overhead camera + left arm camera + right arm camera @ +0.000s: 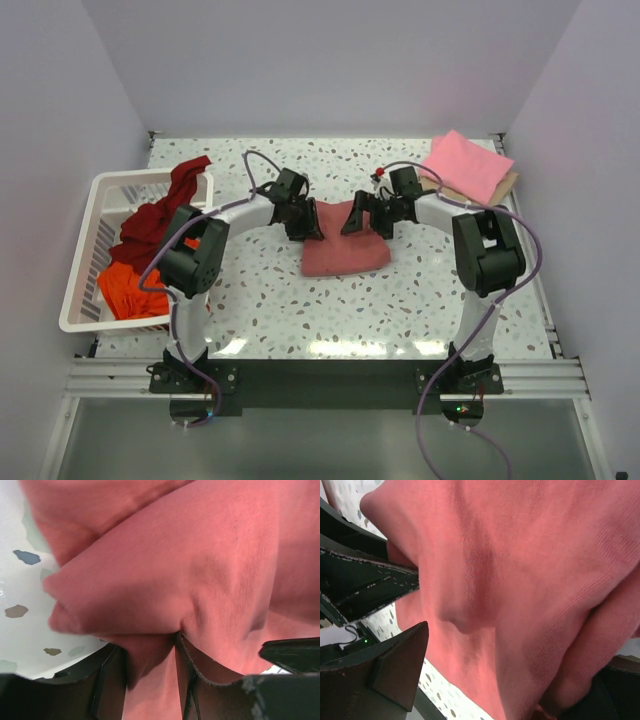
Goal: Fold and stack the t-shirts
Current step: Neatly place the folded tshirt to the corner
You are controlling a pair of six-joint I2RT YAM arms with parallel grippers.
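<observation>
1. Rose shirt [345, 252]: lies at the centre of the table [260, 310], between the two grippers, already gathered into a thick, roughly rectangular pad of several layers.
2. Left gripper [150, 670]: sits at the pad's upper-left corner in the top view. In the left wrist view the jaws are closed down on a pinch of rose cloth, which fills the narrow gap between them.
3. Right gripper [420, 605]: sits at the pad's upper-right corner in the top view. Its jaws stand apart with rose cloth showing between them. The cloth edge lies at the fingertips and is not seen clamped.
4. Pink shirt [465, 165]: folded flat at the upper right of the top view, on a brown board [508, 183].
5. Maroon shirt [160, 210] and orange shirt [128, 287]: crumpled in the basket [82, 260] at the left, not yet folded.
6. Handling, judged: the knit is light, limp and unbreakable. It sags from any held point and keeps no shape of its own.
7. Hold, judged: both grippers should take matching corners of one edge and bite through all layers, because a pinch of only the top layer would peel the fold open.
</observation>
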